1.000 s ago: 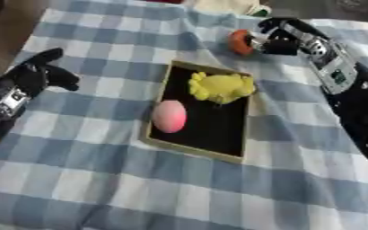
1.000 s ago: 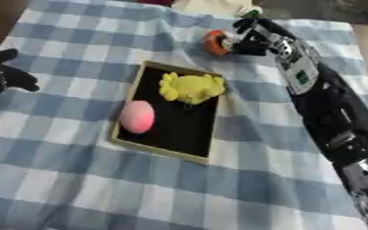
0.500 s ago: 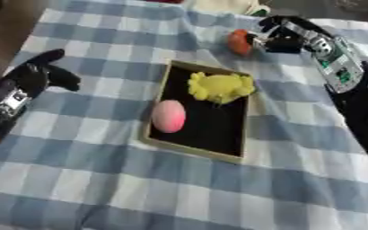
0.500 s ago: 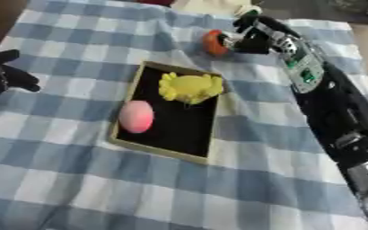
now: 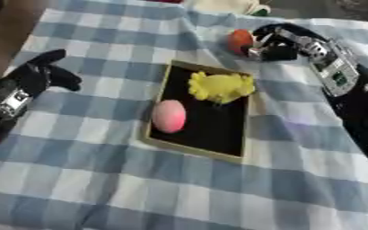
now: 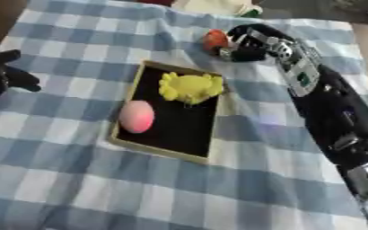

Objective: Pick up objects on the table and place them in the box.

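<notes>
While the box (image 5: 157, 139) already held two toys, the right hand (image 5: 272, 46) had barely shifted, fingers curled against the orange ball (image 5: 239, 41) near the table's far edge. Its grasp looked unfinished.

The right hand (image 6: 246, 45) reaches over the far checked cloth (image 6: 77, 179), fingers curled at an orange ball (image 6: 214, 39). The box (image 6: 205, 155) holds a yellow toy (image 6: 189, 87) and a pink ball (image 6: 136, 116). The left hand (image 6: 2, 76) rests at the left edge.

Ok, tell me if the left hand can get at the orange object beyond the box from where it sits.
Probably not easily: the left hand rests at the left edge, the box lies between, and the right hand is already at the orange object.
</notes>
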You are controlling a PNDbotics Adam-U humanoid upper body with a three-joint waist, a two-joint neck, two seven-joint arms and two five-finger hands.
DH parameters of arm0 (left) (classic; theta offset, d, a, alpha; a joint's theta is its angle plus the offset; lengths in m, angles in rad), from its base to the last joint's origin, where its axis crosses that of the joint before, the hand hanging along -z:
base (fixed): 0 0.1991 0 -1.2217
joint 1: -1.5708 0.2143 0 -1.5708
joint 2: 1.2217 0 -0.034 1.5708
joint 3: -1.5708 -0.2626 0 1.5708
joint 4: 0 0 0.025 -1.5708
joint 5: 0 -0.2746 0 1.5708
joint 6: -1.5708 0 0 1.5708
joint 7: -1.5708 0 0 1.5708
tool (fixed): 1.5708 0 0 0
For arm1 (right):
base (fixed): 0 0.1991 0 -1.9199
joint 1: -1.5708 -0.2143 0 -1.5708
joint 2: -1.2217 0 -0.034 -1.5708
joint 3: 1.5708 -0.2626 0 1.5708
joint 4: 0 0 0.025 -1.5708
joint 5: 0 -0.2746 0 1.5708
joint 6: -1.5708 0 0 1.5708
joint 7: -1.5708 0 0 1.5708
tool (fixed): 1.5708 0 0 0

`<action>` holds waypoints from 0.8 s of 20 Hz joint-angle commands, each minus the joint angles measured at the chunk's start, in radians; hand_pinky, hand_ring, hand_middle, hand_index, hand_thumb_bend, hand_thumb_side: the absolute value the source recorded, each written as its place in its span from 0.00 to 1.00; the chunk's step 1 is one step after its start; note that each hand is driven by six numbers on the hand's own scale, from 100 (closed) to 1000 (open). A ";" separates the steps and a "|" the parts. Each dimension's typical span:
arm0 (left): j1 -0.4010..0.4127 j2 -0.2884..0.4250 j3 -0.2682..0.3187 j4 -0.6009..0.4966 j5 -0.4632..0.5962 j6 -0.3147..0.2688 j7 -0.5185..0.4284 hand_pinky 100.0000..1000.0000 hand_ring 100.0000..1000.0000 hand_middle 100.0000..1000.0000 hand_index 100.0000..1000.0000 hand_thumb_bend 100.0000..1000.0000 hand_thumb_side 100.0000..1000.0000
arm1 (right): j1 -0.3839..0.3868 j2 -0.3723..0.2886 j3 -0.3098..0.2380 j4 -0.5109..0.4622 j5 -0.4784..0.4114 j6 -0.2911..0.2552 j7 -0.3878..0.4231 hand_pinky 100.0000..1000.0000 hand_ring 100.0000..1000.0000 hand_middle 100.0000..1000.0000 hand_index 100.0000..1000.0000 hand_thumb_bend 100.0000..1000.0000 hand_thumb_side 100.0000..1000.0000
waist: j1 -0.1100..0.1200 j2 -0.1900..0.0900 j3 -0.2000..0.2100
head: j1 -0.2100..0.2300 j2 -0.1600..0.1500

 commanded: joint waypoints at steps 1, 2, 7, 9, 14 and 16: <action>-0.014 0.018 0.005 -0.011 0.001 -0.002 -0.003 0.95 0.72 0.68 1.00 0.04 1.00 | -0.020 -0.001 0.006 -0.009 0.020 -0.005 0.005 0.87 0.79 0.81 0.91 0.29 0.71 | 0.007 -0.015 0.004 | 0.001 -0.010; -0.014 0.017 0.005 -0.012 0.001 -0.002 -0.003 0.95 0.72 0.68 1.00 0.04 1.00 | -0.022 0.004 0.006 -0.005 0.026 -0.005 0.003 0.87 0.79 0.81 0.90 0.28 0.70 | 0.007 -0.014 0.005 | 0.000 -0.010; -0.015 0.016 0.004 -0.012 0.002 -0.002 -0.005 0.95 0.72 0.68 1.00 0.04 1.00 | -0.030 0.026 0.004 0.003 0.059 -0.006 -0.053 0.87 0.78 0.80 0.82 0.12 0.60 | 0.008 -0.013 0.011 | -0.002 -0.013; -0.015 0.016 0.004 -0.011 0.002 -0.002 -0.006 0.95 0.72 0.68 1.00 0.04 1.00 | -0.029 0.031 0.004 0.003 0.069 -0.009 -0.093 0.86 0.77 0.79 0.76 0.04 0.55 | 0.008 -0.012 0.011 | -0.002 -0.013; -0.015 0.014 0.003 -0.010 0.003 -0.001 -0.007 0.95 0.72 0.68 1.00 0.04 1.00 | -0.022 0.038 0.008 0.003 0.073 -0.023 -0.191 0.85 0.75 0.74 0.61 0.00 0.43 | 0.007 -0.011 0.008 | 0.000 -0.016; -0.015 0.014 0.003 -0.010 0.003 -0.001 -0.008 0.95 0.72 0.68 1.00 0.04 1.00 | -0.016 0.040 0.014 0.001 0.068 -0.035 -0.223 0.85 0.75 0.73 0.57 0.00 0.38 | 0.008 -0.011 0.006 | 0.000 -0.016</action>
